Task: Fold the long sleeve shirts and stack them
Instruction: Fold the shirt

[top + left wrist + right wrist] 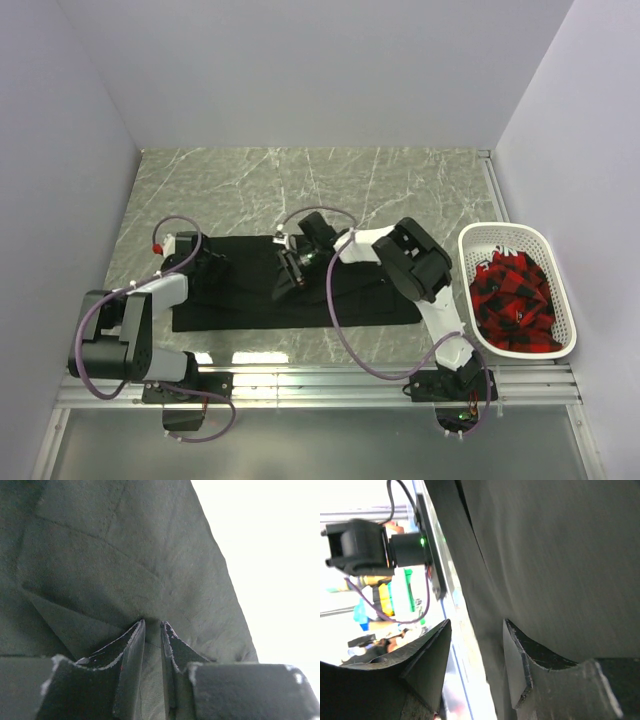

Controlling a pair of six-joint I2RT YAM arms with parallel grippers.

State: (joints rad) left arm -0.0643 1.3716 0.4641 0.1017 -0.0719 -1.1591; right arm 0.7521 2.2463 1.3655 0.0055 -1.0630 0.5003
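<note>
A black long sleeve shirt [380, 300] lies spread flat as a wide rectangle on the marble table. My left gripper [207, 268] is down on its left end. In the left wrist view its fingers [134, 645] are nearly together, with a fold of the black cloth [100, 555] pinched between them. My right gripper [291, 272] is low over the shirt's middle. In the right wrist view its jaws [476, 626] stand wide apart. An edge of the black cloth [560, 555] runs between them and rests against the right finger [516, 655].
A white plastic basket [487, 237] at the right table edge holds crumpled red-and-black plaid garments [515, 300]. Grey walls close in the left, back and right. A metal rail [320, 385] runs along the near edge by the arm bases.
</note>
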